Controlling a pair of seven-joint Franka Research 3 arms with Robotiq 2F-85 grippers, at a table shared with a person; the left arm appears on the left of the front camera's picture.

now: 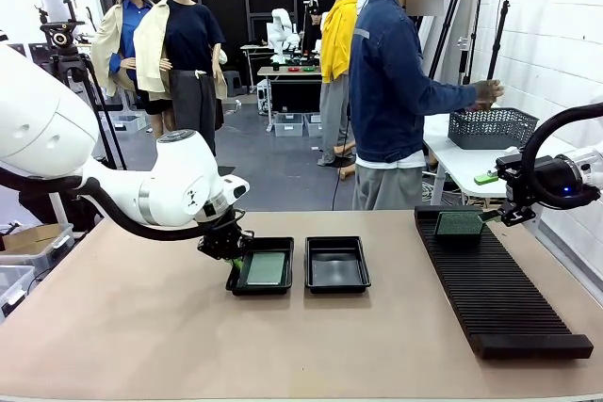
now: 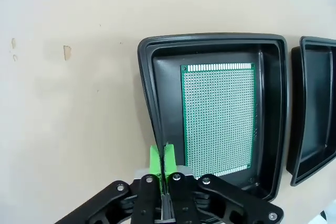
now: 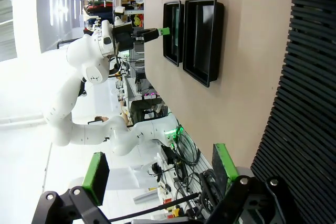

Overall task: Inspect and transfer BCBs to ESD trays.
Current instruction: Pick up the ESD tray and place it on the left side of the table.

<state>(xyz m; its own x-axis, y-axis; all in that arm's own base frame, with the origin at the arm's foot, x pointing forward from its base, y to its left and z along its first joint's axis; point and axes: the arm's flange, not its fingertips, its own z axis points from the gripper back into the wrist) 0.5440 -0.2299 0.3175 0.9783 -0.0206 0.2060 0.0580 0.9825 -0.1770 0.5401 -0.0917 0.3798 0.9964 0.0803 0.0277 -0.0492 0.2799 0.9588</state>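
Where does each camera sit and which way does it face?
Front view: on the robot's side, facing the person across the table; left gripper and right gripper show.
Left wrist view: above the BCB in its ESD tray, facing down; own shut fingers show.
Right wrist view: rolled sideways by the slotted rack, facing the empty tray; own open fingers show.
Shared: that ESD tray.

Table [image 1: 141,327]: carried two ESD trays side by side near its middle, just apart.
Left tray [image 1: 264,290]: held one BCB [image 1: 266,268], which lay flat on its floor. The left gripper [image 1: 236,263] hung over its left rim.
Right tray [image 1: 337,270]: sat just right of the first.
Rack [image 1: 499,298]: lay on the table's right side, running near to far. A second BCB [image 1: 459,224] stood at its far end, with the right gripper [image 1: 497,216] just right of it.
Person [image 1: 391,91]: stood beyond the far edge.
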